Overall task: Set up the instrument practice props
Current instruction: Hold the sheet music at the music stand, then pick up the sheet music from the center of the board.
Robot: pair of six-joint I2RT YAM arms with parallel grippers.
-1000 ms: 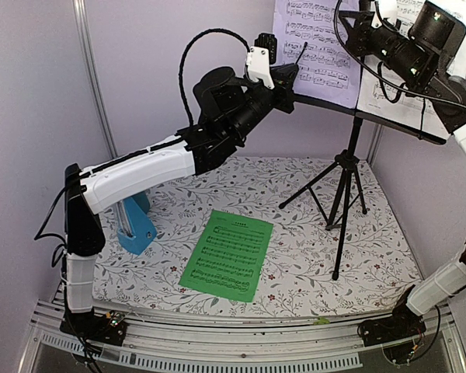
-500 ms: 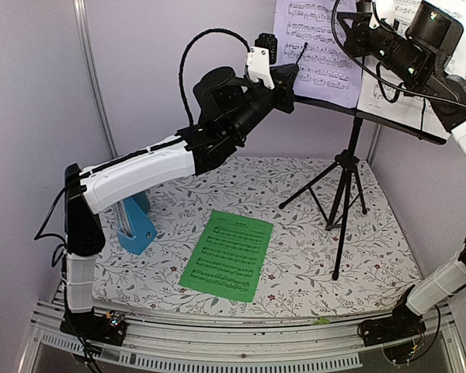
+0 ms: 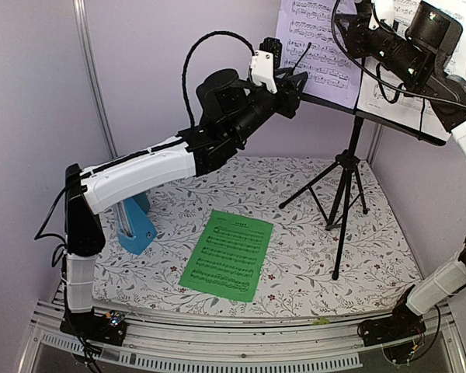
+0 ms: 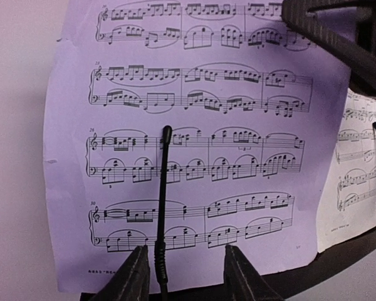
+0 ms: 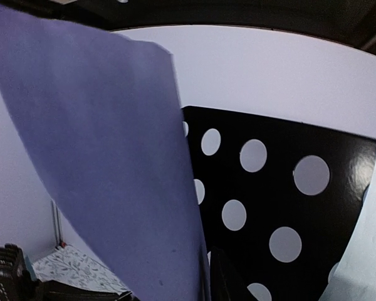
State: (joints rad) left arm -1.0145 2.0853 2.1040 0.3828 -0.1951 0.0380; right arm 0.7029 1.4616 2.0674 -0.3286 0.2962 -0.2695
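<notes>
The black music stand [image 3: 343, 186] stands at the back right, its perforated desk [image 5: 269, 188] raised high. A pale lilac-white sheet-music page [image 4: 194, 144] stands on the desk's ledge, with a second white page [image 4: 363, 182] to its right. My right gripper [image 3: 343, 23] is opening at the first page's top right corner; in its wrist view the page [image 5: 113, 163] runs down into the jaws [image 5: 207, 269]. My left gripper [image 4: 183, 251] is open at the page's bottom edge, and the stand's thin black retainer wire [image 4: 161, 200] is just inside its left finger. The green page [image 3: 227, 254] lies flat on the table. The blue metronome [image 3: 137, 225] stands at the left.
The floral table cover [image 3: 295, 256] spans the table, with the stand's tripod legs [image 3: 338, 233] spread at the back right. Pale walls close in behind and on both sides. The left arm [image 3: 140, 175] reaches over the metronome.
My left gripper has opened at the page's bottom edge. The right gripper and the page have hardly moved.
</notes>
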